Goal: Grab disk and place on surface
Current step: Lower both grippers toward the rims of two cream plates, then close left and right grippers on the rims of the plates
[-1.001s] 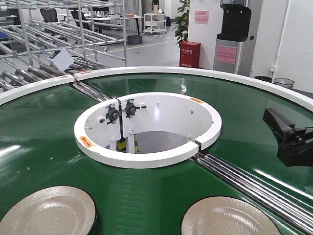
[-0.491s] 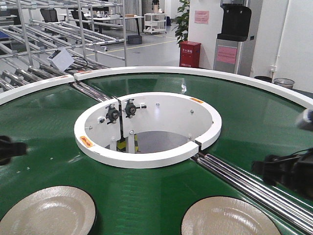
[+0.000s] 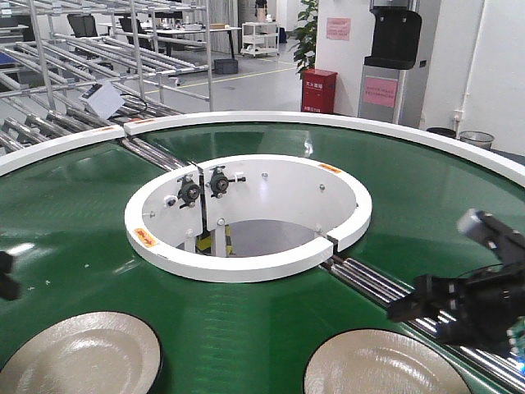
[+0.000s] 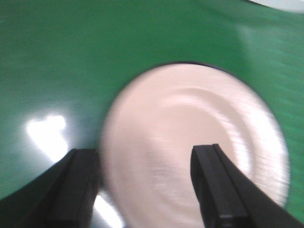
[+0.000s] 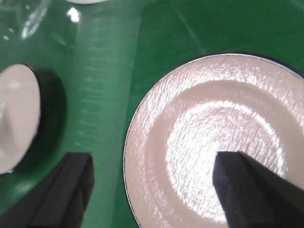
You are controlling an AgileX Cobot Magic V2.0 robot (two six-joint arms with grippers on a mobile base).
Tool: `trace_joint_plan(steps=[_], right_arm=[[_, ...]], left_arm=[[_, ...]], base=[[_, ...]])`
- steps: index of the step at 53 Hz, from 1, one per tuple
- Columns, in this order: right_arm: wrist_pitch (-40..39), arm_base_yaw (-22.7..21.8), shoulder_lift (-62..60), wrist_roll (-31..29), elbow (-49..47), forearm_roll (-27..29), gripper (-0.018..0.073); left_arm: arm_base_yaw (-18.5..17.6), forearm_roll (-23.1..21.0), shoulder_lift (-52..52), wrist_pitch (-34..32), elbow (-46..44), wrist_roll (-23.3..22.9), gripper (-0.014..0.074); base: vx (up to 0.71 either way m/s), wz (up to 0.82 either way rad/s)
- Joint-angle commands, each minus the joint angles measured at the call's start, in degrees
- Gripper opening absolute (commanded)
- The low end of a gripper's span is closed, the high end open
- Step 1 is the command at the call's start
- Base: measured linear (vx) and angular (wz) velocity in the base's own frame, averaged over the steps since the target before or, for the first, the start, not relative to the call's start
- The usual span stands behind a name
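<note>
Two pale, shiny disks lie on the green belt (image 3: 74, 246): a left disk (image 3: 78, 357) and a right disk (image 3: 381, 365). My right gripper (image 3: 400, 310) hovers just beyond the right disk. In the right wrist view this gripper (image 5: 152, 164) is open, straddling the near left rim of that disk (image 5: 213, 137), with the other disk (image 5: 16, 118) at the left edge. My left gripper (image 4: 145, 156) is open above the blurred left disk (image 4: 194, 142); in the front view it barely shows at the left edge (image 3: 4, 283). The dark grey metal tabletop is out of view.
A white inner ring (image 3: 246, 267) surrounds the belt's central hole, and a white outer rim (image 3: 271, 119) bounds the far side. Shiny metal rollers (image 3: 369, 283) cross the belt under the right arm. Metal racks (image 3: 98, 57) stand behind.
My right arm has swung down and to the left, from the belt's right side to just above the right disk. My left gripper came in at the left edge and dropped lower.
</note>
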Motion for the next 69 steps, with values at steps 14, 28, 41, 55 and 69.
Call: trace_joint_plan(steps=[14, 28, 41, 55, 69], right_arm=[[5.1, -9.9, -1.6, -7.0, -2.0, 9.6, 0.0564], [4.3, -9.9, -1.6, -9.5, -2.0, 12.6, 0.0564], [3.6, -9.9, -1.6, -9.8, -2.0, 13.5, 0.0564], [4.0, -9.9, -1.6, -9.9, -2.0, 13.2, 0.0564], [3.1, -9.9, -1.6, -7.5, -2.0, 9.3, 0.0564]], left_arm=[[7.1, -8.3, 7.5, -0.3, -1.9, 7.2, 0.0532], [6.8, -17.4, 16.3, 1.4, -1.9, 15.6, 0.0532], [5.2, -22.6, 19.7, 2.2, -1.9, 18.9, 0.0532], [1.4, -24.7, 23.9, 3.9, -1.9, 21.0, 0.0510], [-0.1, -32.0, 24.1, 7.9, -1.9, 24.8, -0.0010]], base=[[0.00, 0.00], [0.00, 0.00], [0.00, 0.00], [0.00, 0.00], [0.00, 0.00]])
